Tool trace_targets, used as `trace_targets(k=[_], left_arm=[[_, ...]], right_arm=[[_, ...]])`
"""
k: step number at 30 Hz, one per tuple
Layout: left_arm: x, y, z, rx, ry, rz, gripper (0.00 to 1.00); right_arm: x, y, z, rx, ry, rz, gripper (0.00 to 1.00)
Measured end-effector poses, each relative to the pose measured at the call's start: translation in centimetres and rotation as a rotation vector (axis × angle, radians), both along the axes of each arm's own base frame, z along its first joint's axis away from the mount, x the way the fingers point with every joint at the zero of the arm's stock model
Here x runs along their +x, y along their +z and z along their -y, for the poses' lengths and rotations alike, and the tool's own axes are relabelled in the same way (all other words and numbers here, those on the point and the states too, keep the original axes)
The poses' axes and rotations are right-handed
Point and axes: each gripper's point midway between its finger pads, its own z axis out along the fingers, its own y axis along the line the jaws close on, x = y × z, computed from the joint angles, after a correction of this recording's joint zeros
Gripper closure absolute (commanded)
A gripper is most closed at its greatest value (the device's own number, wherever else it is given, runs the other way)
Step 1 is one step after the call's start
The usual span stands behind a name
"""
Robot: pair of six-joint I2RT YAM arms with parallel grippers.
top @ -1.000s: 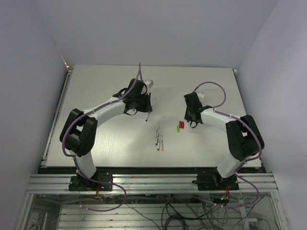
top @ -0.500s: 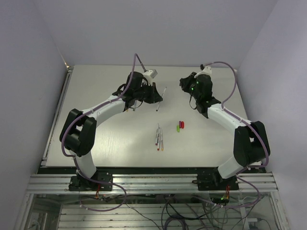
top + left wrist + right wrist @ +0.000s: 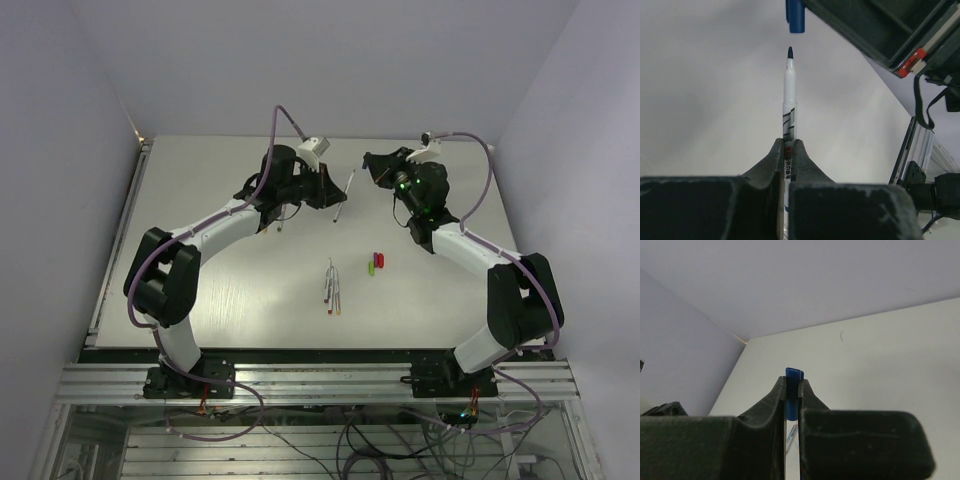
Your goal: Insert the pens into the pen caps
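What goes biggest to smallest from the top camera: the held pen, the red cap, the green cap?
1. Held pen: clearly the longest, though it is raised nearer the camera.
2. Red cap and green cap: they look alike, so no ranking.

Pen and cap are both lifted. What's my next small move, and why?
Probably ease the left gripper forward so the pen enters the blue cap in the right gripper: its tip sits nearly in line, just short of the cap.

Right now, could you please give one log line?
left gripper: blue-tipped white pen | right gripper: stubby blue cap | not joined
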Motion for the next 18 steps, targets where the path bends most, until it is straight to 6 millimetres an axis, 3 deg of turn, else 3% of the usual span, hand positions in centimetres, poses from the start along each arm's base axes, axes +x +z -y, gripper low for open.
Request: trace_targets(k=[7,18], left_arm=[[0.1,1.2,0.5,-0.042,-0.017,0.029,0.93],[-0.1,0.9,0.4,-0.018,-0.016,0.034,0.93]], right_arm=[[-0.7,0.5,-1.0,0.033,0.042,0.029,1.00],[-0.9,1.7,-1.5,0.053,0.057,0.075,1.00]])
